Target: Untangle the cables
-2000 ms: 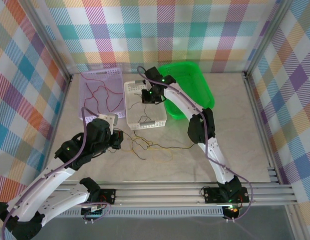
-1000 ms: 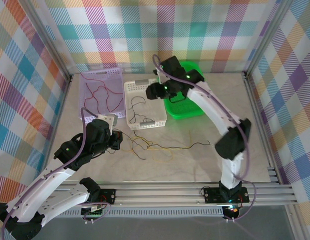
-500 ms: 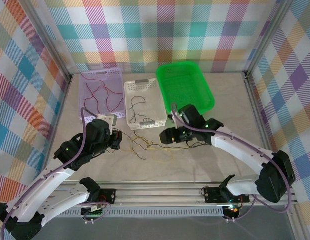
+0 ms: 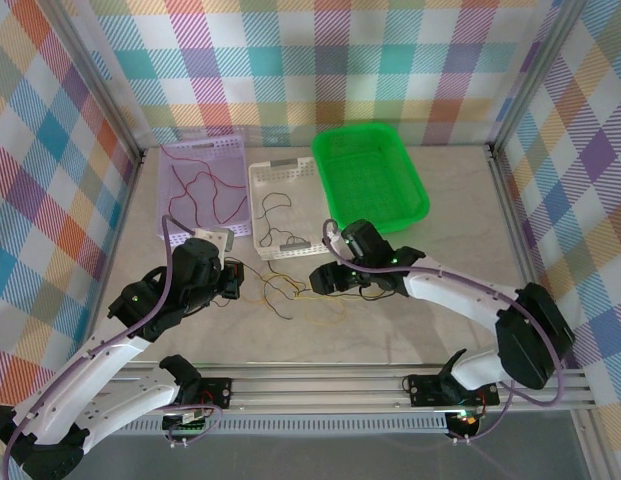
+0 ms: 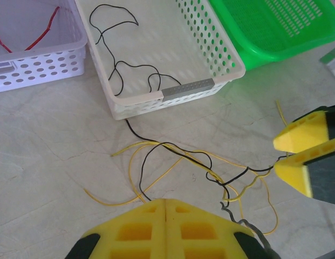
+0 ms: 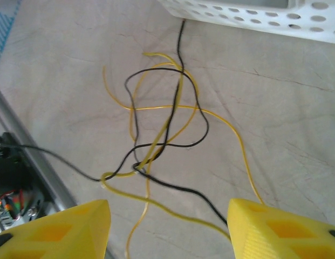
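I see the tangle of thin yellow and black wires point(image 6: 136, 164) lying on the pale marbled tabletop point(image 4: 465, 240), just in front of the white perforated plastic basket point(image 5: 172, 96). My right gripper point(image 6: 168, 210) hangs low over the tangle, fingers spread wide. My left gripper point(image 5: 164, 208) sits at the tangle's left edge, fingers pressed together. I cannot tell whether they pinch a wire.

light: bright, even, thrown from overhead
shadows: soft, faint, cast across middle of worktop point(image 4: 460, 230)
glare: mild sheen seen on worktop in wrist views
focus: centre sharp, close foreground softened
distortion: slight bowing at top view's edges
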Controlling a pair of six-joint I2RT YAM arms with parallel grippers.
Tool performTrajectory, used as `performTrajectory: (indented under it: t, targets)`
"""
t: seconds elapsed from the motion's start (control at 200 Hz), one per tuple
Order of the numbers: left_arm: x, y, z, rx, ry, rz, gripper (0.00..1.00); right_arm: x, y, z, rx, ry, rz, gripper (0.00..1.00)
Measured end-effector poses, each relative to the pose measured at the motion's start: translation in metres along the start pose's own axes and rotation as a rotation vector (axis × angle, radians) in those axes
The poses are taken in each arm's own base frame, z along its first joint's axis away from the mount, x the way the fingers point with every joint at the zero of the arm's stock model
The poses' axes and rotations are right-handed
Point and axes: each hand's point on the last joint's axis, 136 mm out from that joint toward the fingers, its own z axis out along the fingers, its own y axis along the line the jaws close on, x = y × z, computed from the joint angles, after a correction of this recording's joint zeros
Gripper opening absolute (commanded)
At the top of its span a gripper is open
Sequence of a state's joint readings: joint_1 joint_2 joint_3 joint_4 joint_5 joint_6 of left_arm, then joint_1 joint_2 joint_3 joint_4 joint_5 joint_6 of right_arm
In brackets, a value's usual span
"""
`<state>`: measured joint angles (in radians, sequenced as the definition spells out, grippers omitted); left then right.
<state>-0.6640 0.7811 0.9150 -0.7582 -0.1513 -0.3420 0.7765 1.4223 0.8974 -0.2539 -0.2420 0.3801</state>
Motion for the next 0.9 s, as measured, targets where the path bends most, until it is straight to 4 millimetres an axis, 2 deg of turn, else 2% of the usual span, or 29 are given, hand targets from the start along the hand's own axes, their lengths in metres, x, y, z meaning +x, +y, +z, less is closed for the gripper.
performTrajectory:
  t: [0.105,0.365,0.685,0.9]
  targets:
    - [0.000,0.000,0.000,-0.001,0.001,0.000,0.00,0.003,-0.007,0.009,0.022,0.015,0.004,0.57]
    - [0.000,0.001,0.000,-0.007,-0.001,0.000,0.00,0.000,-0.008,0.017,0.024,0.003,-0.006,0.57]
    - [0.000,0.001,0.000,-0.007,-0.002,0.003,0.00,0.025,-0.015,0.029,0.026,0.046,-0.006,0.57]
    - [0.000,0.001,0.000,-0.007,-0.001,0.003,0.00,0.030,-0.016,0.038,0.025,0.060,-0.007,0.54]
